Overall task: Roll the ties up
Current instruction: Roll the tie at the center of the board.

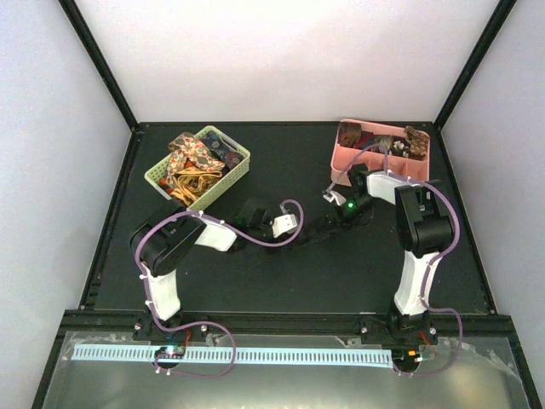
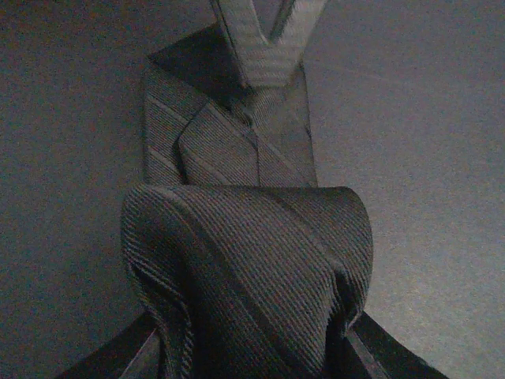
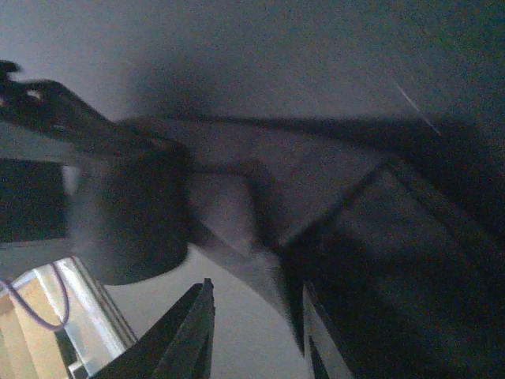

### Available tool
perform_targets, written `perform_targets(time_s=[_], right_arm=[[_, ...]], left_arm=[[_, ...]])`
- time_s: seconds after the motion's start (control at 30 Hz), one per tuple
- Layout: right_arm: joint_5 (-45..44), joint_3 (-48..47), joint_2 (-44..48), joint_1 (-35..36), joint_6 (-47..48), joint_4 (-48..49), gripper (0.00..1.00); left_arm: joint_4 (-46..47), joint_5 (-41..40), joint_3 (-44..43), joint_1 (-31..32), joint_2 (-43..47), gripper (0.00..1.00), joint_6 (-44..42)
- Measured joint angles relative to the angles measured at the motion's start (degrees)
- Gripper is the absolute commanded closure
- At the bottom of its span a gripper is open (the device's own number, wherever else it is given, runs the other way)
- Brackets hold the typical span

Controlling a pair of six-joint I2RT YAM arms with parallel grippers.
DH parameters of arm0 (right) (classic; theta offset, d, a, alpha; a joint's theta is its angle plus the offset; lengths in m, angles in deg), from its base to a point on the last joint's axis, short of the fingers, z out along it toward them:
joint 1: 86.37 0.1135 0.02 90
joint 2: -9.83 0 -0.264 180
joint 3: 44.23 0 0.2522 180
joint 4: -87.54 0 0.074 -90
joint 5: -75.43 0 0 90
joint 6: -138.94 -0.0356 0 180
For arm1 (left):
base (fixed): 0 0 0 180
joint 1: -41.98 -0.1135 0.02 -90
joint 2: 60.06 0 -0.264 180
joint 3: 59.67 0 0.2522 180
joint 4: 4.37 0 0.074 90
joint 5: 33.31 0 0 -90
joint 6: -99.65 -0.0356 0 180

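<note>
A dark striped tie point(image 2: 237, 150) lies flat on the black mat, and its near end is curled into a thick roll point(image 2: 252, 268). My left gripper point(image 2: 252, 363) is part open around that roll, one finger on each side. In the top view this tie point(image 1: 328, 223) is a dark strip between my left gripper point(image 1: 305, 232) and my right gripper point(image 1: 341, 211). In the right wrist view my right gripper point(image 3: 256, 288) has its jaws a little apart over the far end of the tie, with nothing clearly held. Its fingers point(image 2: 268, 55) show as a V touching the tie.
A green basket point(image 1: 237, 152) at the back left holds several loose paisley ties point(image 1: 192, 162). A pink basket point(image 1: 341, 158) at the back right holds rolled ties point(image 1: 415, 141). Purple cables loop along both arms. A slotted white strip runs along the near edge.
</note>
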Motion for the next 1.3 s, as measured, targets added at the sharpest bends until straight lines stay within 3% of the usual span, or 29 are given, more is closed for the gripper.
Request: perform_targets(time_s=[0.17,0.53,0.63,0.8,0.87,0.93,1.1,1.3], right_arm=[[4.20,-3.28,1.90,1.16,-0.92,-0.13,0.56],[7.72,-4.59,-0.79,7.26,-2.34,0.11,0.58],[7.52,-4.59,-1.64,7.63,-2.12,0.35,0.69],[7.10,-4.61,-2.08,7.78,-1.36,0.68,0.96],[7.13,-4.68,-2.08,7.78,-1.22,0.72,0.98],[7.04,-4.70,-2.08,7.85,-0.70,0.72,0.98],[5.92,-4.70,-2.08,7.85,-0.31,0.72,0.98],[3.85,-4.63,-2.08,7.54,-0.09,0.79,0.98]], left_arm=[[-2.51,-1.49,-1.79,0.68,-0.26,0.60,-0.83],[-4.52,-2.80,-3.23,1.05,-0.44,0.59,-1.38],[-4.66,-2.82,-3.41,1.07,-0.61,0.59,-1.38],[-4.63,-2.84,-3.41,1.07,-0.63,0.59,-1.38],[-4.63,-2.93,-3.43,1.07,-0.63,0.58,-1.36],[-4.66,-3.02,-3.43,1.07,-0.63,0.53,-1.36],[-4.85,-3.23,-3.41,1.05,-0.79,0.28,-1.18],[-2.60,-2.64,-1.77,0.55,-0.26,0.15,0.24]])
